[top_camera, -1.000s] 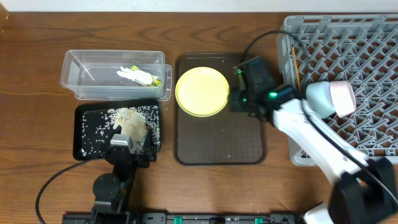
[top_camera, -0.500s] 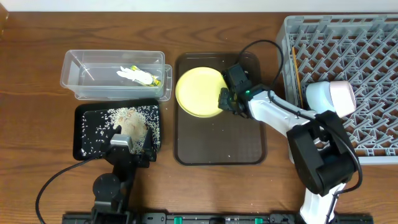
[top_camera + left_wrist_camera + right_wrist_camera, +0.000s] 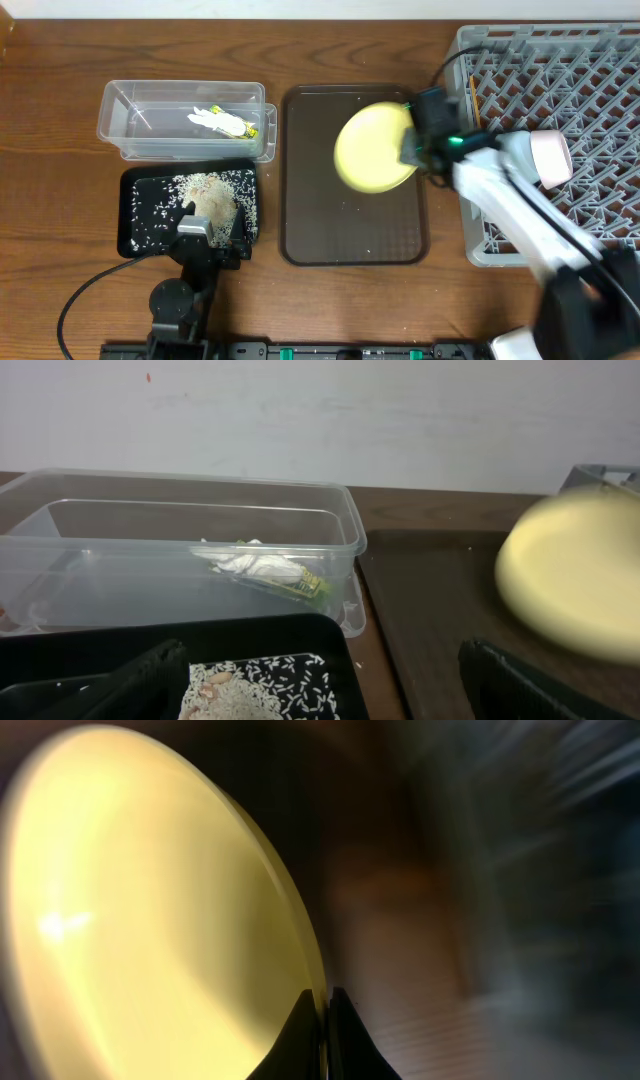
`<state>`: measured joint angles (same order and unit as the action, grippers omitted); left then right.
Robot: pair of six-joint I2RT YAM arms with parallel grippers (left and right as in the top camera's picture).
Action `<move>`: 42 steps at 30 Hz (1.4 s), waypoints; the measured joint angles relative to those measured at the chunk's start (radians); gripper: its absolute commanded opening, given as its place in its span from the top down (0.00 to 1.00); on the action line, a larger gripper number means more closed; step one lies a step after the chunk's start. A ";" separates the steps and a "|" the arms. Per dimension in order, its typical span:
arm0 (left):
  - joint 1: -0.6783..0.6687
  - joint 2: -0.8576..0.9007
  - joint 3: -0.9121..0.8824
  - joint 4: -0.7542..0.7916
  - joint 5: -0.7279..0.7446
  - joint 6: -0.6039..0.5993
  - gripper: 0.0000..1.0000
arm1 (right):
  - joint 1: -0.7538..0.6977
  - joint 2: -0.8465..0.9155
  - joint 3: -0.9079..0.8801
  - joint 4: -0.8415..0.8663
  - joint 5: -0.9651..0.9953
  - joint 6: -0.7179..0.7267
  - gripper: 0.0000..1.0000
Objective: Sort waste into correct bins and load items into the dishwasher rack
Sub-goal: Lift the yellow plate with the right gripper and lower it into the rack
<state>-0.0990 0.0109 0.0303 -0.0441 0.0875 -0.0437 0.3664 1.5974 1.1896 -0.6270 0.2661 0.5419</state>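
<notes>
My right gripper [image 3: 412, 150] is shut on the rim of the round yellow plate [image 3: 372, 148] and holds it tilted above the dark brown serving tray [image 3: 310, 220]. The wrist view shows the fingers [image 3: 325, 1020] clamped on the plate's edge [image 3: 150, 920]. The plate also shows in the left wrist view [image 3: 575, 580]. The grey dishwasher rack [image 3: 600, 60] at right holds a light blue bowl [image 3: 518, 158], a white item [image 3: 552, 155] and a chopstick [image 3: 474, 105]. The clear tub [image 3: 130, 135] holds the tissue and wrapper [image 3: 225, 122]. The black tray [image 3: 135, 235] holds rice scraps [image 3: 210, 195]. My left gripper [image 3: 320, 685] is open over the black tray.
The clear tub [image 3: 60, 560] and black tray [image 3: 260, 635] sit close in front of the left wrist. The rack's near wall [image 3: 470, 120] stands right beside the held plate. The right arm crosses the rack's front left corner.
My right gripper closed on the plate's right rim, lifted it off the brown tray, tilted it and carried it right toward the rack. The left arm has not moved.
</notes>
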 measured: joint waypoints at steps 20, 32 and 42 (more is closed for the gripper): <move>0.000 0.000 0.000 0.000 0.000 0.000 0.11 | -0.329 -0.372 0.007 -0.011 0.924 -0.572 0.99; 0.000 0.000 0.000 0.000 0.000 0.000 0.12 | -0.497 -0.167 0.006 0.243 0.957 -0.809 0.99; 0.000 0.000 0.000 0.000 0.000 0.000 0.12 | -0.523 -0.029 0.006 0.288 0.914 -0.963 0.99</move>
<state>-0.0990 0.0109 0.0303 -0.0441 0.0872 -0.0433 -0.1562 1.5684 1.1954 -0.3389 1.1801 -0.4213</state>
